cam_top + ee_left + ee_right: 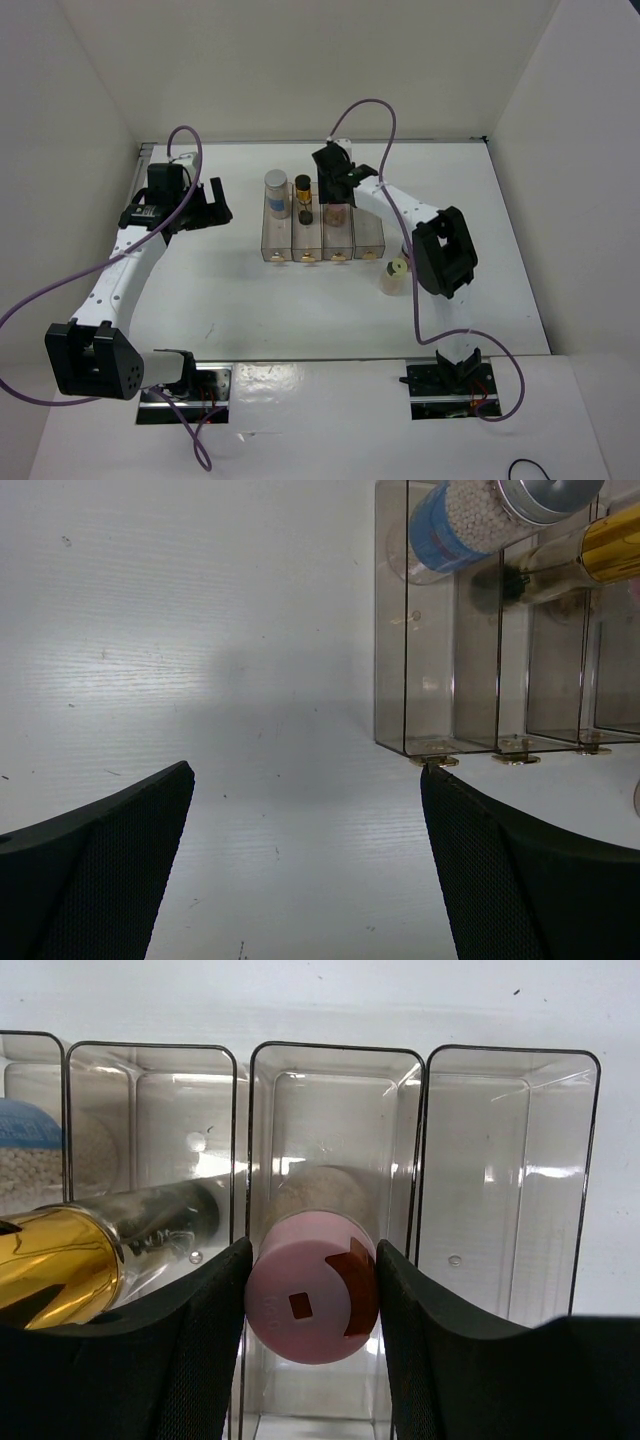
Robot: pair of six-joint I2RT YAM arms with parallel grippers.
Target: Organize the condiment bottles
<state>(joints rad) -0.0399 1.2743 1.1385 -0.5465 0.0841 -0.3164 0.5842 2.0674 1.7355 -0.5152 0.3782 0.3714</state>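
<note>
A clear four-compartment rack [368, 245] stands mid-table. The silver-capped, blue-labelled bottle [276, 192] is in its leftmost slot and the dark bottle with a gold band [304, 198] is in the second. My right gripper [335, 188] is over the third slot, and in the right wrist view it [312, 1290] is shut on the pink-capped bottle [310, 1305] inside that slot. The fourth slot is empty. The yellow-green-capped bottle [396, 275] stands on the table by the rack's near right corner. My left gripper [212, 205] is open and empty left of the rack. The white/red-lidded bottle is mostly hidden by my right arm.
In the left wrist view the rack [400, 630] lies ahead to the right, with the silver-capped bottle [480, 515] and gold-banded bottle [610, 545] in it, and bare white table under my left gripper [305, 820]. White walls enclose the table on three sides.
</note>
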